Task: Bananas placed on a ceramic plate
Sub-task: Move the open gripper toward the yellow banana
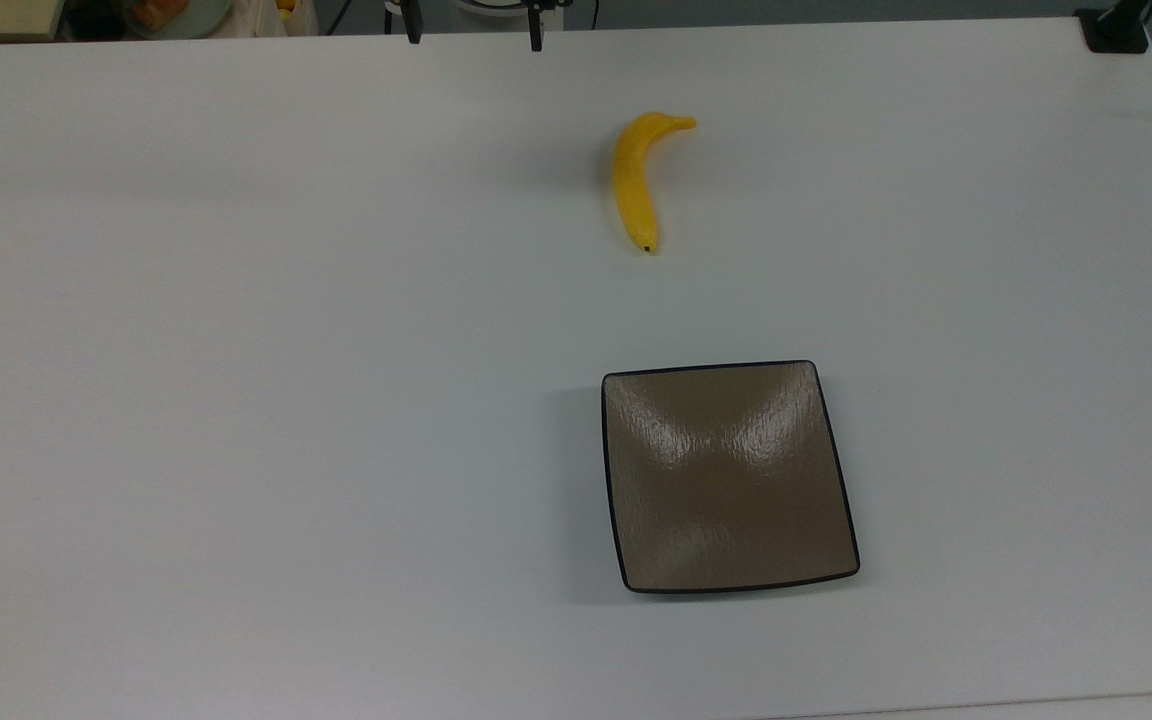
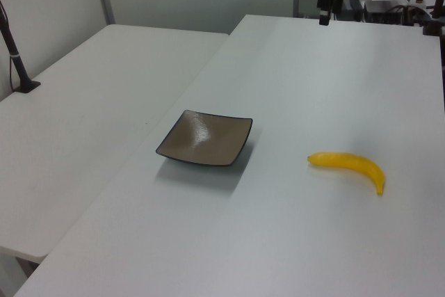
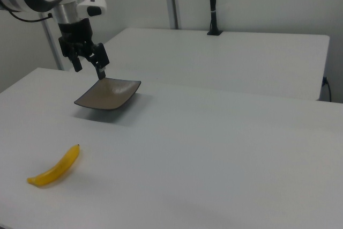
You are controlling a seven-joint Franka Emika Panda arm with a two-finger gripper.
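Banana looks light, stiff, slick (plastic, probably) — best pinched mid-body; gripper hangs spread wide, plate bare.

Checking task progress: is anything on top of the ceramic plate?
Nothing lies on the ceramic plate; its whole rippled surface shows bare. The banana lies apart on the white table. What is under the plate is covered by it.

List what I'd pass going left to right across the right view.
Banana → gripper, fingers apart, above the table → plate → black post at the far table's back edge.
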